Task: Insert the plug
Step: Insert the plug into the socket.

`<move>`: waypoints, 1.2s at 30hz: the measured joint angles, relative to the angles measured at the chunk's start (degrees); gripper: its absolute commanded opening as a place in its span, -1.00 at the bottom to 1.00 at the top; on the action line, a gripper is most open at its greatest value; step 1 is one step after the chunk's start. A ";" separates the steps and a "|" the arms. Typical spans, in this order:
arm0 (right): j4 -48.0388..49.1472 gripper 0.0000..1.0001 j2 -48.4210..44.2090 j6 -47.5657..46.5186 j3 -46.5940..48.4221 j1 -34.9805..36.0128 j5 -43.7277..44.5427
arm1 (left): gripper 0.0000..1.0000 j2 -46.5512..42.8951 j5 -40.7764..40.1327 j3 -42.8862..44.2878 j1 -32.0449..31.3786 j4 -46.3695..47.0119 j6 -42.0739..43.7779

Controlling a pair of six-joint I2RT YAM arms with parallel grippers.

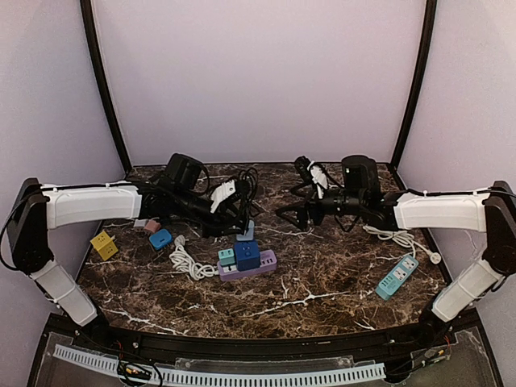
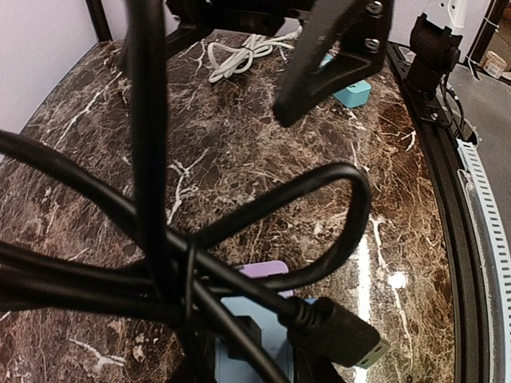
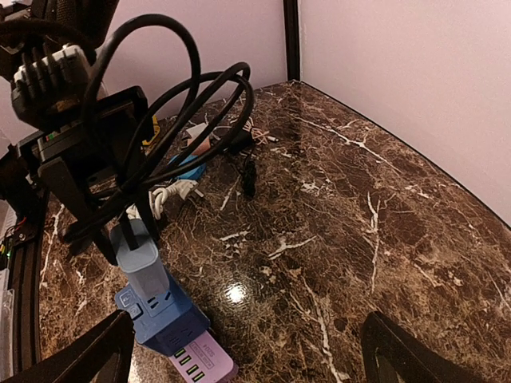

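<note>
Black cable (image 2: 148,144) loops crowd the left wrist view, hiding what the right wrist view shows: the wide-open, empty right gripper (image 3: 247,319) hangs apart while the left gripper (image 3: 124,226), over the purple power strip (image 3: 204,355) and its dark blue adapter (image 3: 164,315), pinches the pale blue plug (image 3: 137,259) upright, seemingly ready to press in.

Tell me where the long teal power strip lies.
In the top view the long teal power strip lies at the right of the dark marble table, near the right arm's white forearm, its white cord trailing behind it.
</note>
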 measured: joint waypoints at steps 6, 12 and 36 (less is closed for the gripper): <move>1.36 0.97 0.00 1.11 -1.38 -1.03 -1.51 | -0.99 -0.02 -1.92 -0.39 -2.12 1.29 0.39; 2.64 0.97 0.00 1.75 -2.03 -1.11 -2.14 | -0.99 -0.20 -4.24 -3.93 -3.02 3.96 -1.36; 3.48 0.97 -0.24 3.08 -2.64 -1.18 -2.34 | -0.99 -4.42 -7.52 -13.73 -3.26 15.74 -1.49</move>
